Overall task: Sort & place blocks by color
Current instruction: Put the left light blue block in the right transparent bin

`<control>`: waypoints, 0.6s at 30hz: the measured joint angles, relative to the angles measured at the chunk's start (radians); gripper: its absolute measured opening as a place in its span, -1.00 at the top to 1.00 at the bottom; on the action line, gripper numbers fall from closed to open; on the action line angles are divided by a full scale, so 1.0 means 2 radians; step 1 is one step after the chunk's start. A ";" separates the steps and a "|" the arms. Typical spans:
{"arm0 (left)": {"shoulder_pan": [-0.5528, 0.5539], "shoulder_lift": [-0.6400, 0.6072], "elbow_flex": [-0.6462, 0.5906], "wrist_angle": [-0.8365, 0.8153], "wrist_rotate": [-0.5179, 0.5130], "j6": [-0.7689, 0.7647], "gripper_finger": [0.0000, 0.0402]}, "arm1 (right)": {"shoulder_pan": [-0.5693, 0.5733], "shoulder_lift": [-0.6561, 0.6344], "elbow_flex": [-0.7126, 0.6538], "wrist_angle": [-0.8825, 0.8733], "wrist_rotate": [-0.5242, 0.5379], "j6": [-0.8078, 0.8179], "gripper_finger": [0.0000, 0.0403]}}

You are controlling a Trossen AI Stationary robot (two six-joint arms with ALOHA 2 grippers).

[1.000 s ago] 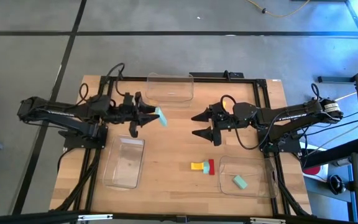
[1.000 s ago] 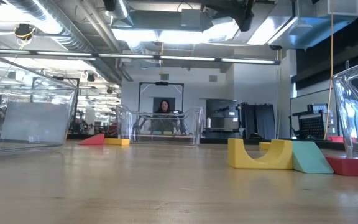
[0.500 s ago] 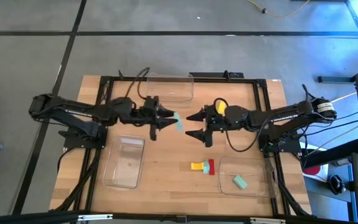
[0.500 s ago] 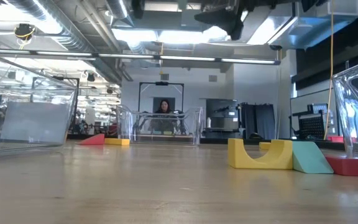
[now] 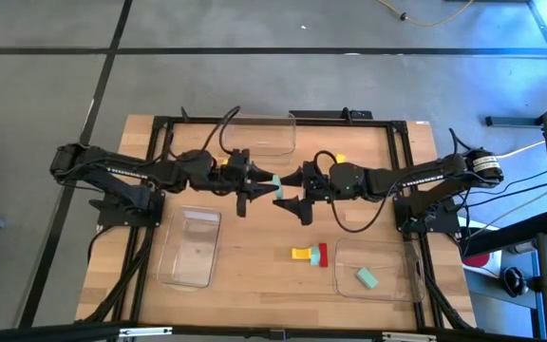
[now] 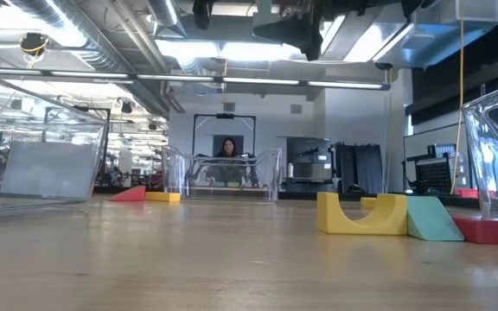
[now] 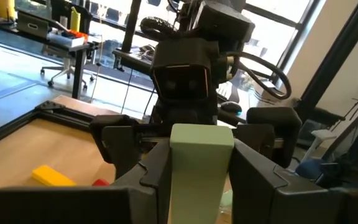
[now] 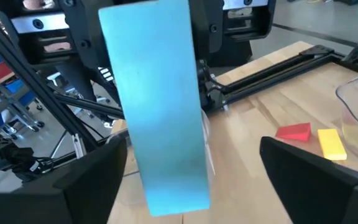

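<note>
Teal block (image 5: 274, 181) is clamped in the left gripper (image 5: 266, 186) at table centre; the right gripper (image 5: 289, 190), at its three o'clock, is spread around it.

A teal block (image 5: 274, 180), yellow block (image 5: 302, 253) and red block (image 5: 323, 254) over the tan table (image 5: 254, 256).

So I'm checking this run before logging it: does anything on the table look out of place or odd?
Nothing is spilled or damaged. One thing stands out: a mint green block is up in the air at mid-table, clamped by the left gripper, with the right gripper's open fingers on either side of it, like a handover.
</note>
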 joint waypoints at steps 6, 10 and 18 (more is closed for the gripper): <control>0.000 0.000 0.000 -0.002 -0.002 0.000 0.42 | 0.000 0.000 0.000 0.002 -0.001 0.012 -0.10; 0.001 0.000 0.000 -0.004 -0.003 -0.007 0.43 | 0.000 0.000 0.000 0.002 -0.009 -0.003 0.34; 0.004 -0.001 -0.001 -0.004 0.004 0.002 0.21 | 0.000 -0.006 0.000 -0.005 -0.019 -0.012 0.33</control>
